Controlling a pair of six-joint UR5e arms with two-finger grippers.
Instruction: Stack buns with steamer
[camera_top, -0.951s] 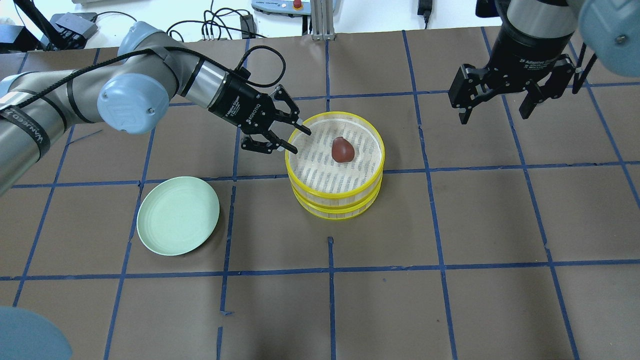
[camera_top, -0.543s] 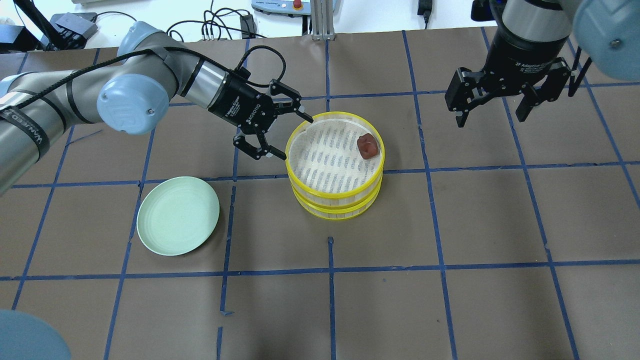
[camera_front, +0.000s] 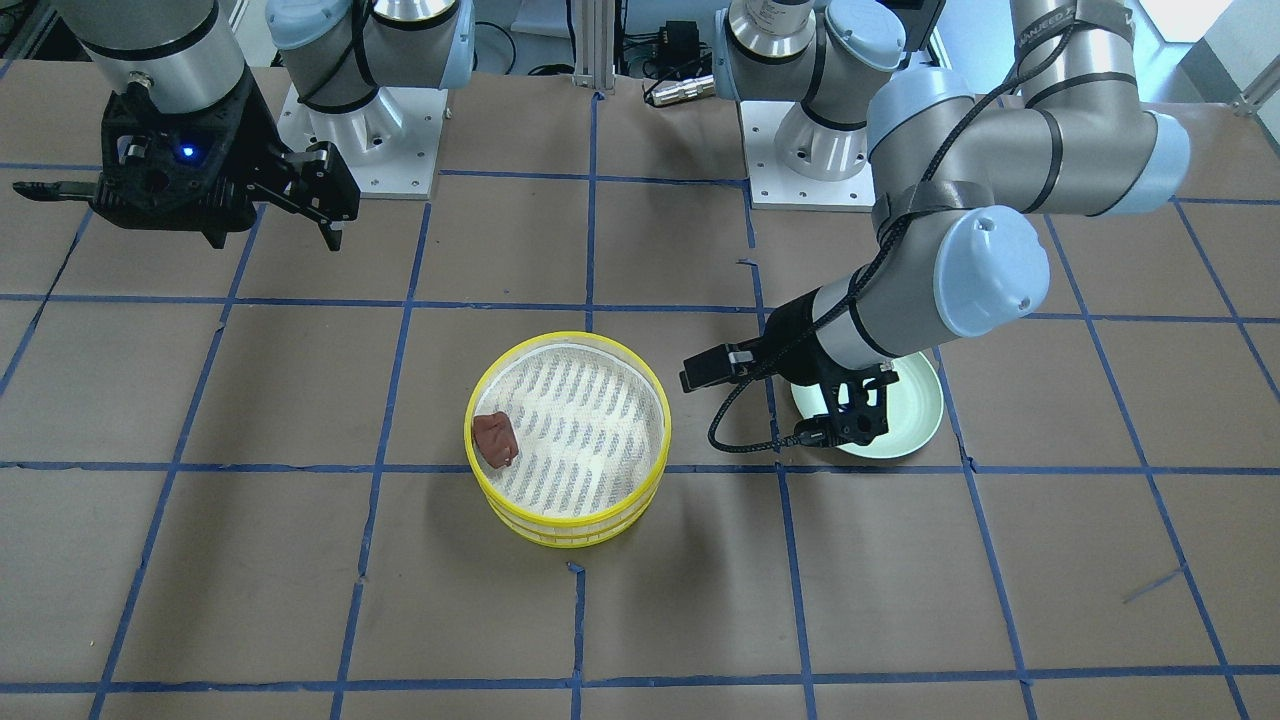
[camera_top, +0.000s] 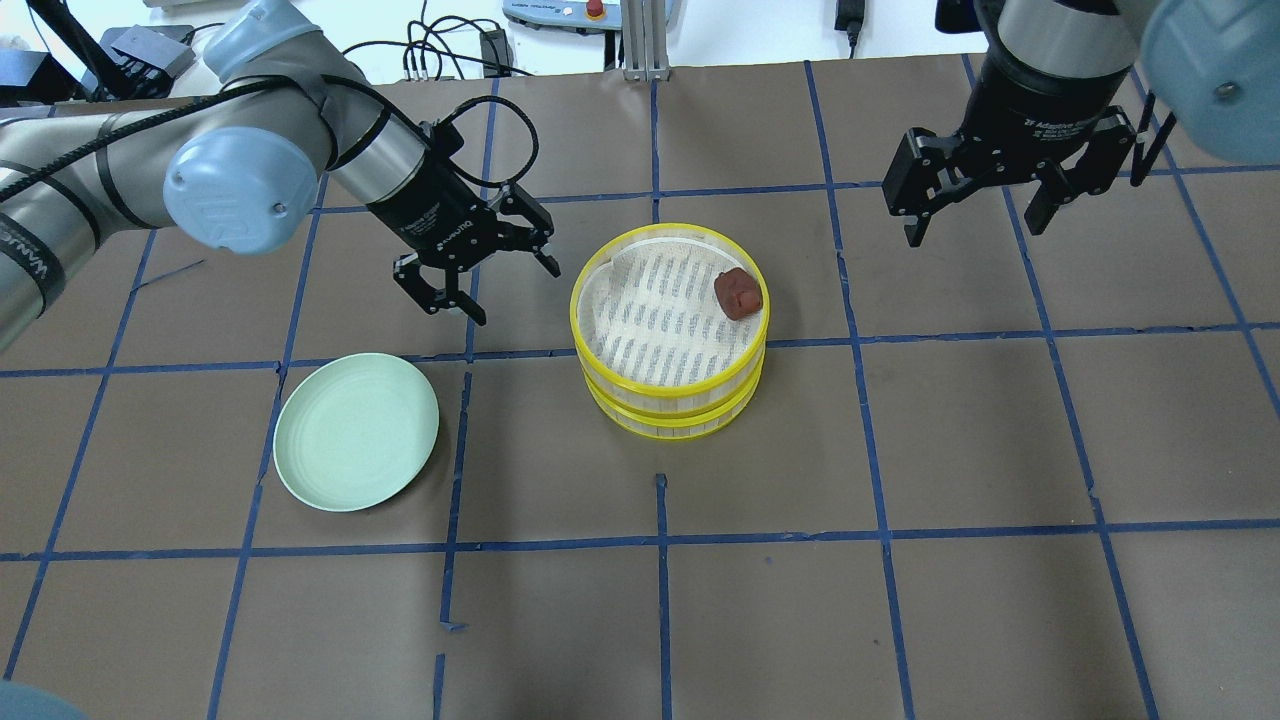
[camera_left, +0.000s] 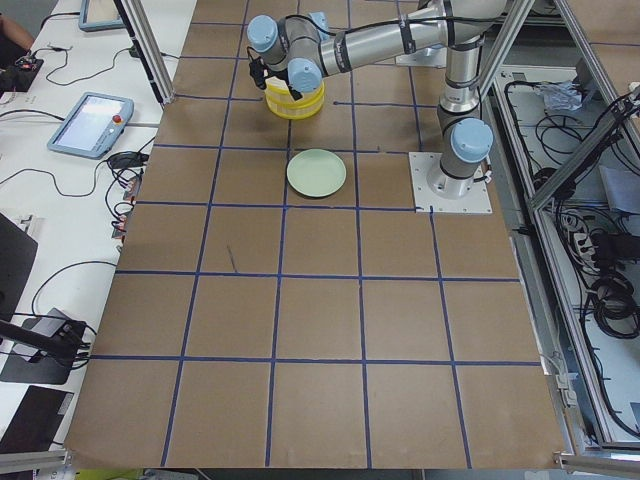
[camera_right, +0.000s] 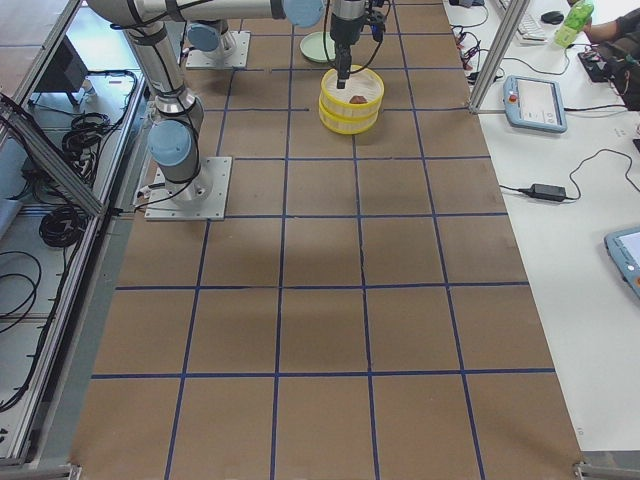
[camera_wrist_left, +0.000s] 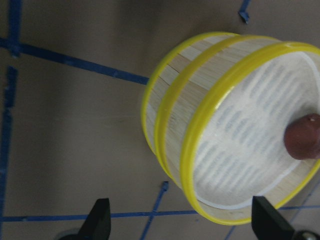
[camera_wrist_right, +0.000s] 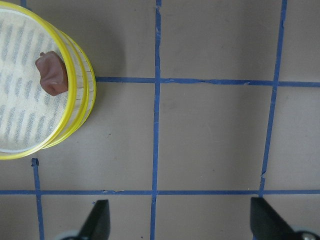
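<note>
The steamer (camera_top: 670, 402) is two yellow-rimmed bamboo tiers stacked at the table's middle. The dark reddish-brown bun (camera_top: 738, 293) lies on the top tier's white liner against the right rim; it also shows in the front view (camera_front: 495, 438) and both wrist views (camera_wrist_left: 304, 136) (camera_wrist_right: 51, 74). The white bun is hidden. My left gripper (camera_top: 519, 296) is open and empty, just left of the steamer and apart from it. My right gripper (camera_top: 973, 232) is open and empty, high at the far right.
A pale green plate (camera_top: 356, 430) lies empty to the left of the steamer, below my left arm. Blue tape lines grid the brown table. Cables and a pendant lie beyond the far edge.
My left gripper has pulled back from the steamer's left rim, moving left and turning. The brown bun has rolled from the liner's middle to the right rim. The right gripper barely moved.
</note>
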